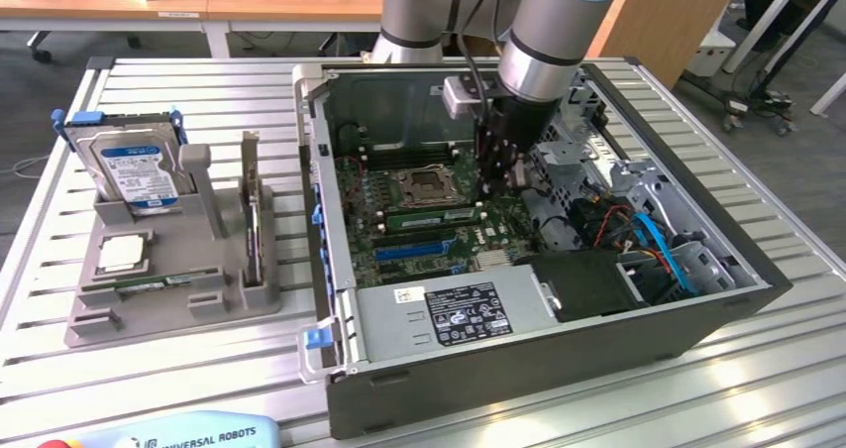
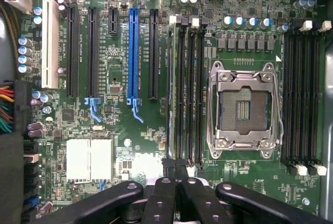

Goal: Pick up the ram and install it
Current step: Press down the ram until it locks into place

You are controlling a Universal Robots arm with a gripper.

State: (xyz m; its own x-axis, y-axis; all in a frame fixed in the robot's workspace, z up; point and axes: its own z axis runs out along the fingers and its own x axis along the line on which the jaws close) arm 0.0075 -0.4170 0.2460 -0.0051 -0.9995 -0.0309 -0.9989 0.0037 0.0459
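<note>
One long green circuit-board ram stick (image 1: pixel 430 213) stands on edge in the motherboard, in the memory slot (image 2: pixel 173 89) farthest from the socket. It sits in the bank between the socket and the expansion slots.

One black gripper (image 2: pixel 175 166) is closed, with its fingertips (image 2: pixel 168 167) together at the stick's end. I cannot tell whether they pinch it or only press on it.

- Memory slots: two banks of four, either side of one empty silver processor socket (image 2: pixel 243 110).
- Expansion slots: one white (image 2: pixel 50 42), one blue (image 2: pixel 133 52), four black, one of them short.
- Open black computer case (image 1: pixel 529 369) on a slatted metal table (image 1: pixel 740 389).
- Blue and orange cables (image 1: pixel 655 240) crowd the case towards the exterior view's right.
- Well apart, at the exterior view's left, is one grey holder (image 1: pixel 172 314). It carries one blue-labelled hard drive (image 1: pixel 133 170) and one square silver processor chip (image 1: pixel 122 253).
</note>
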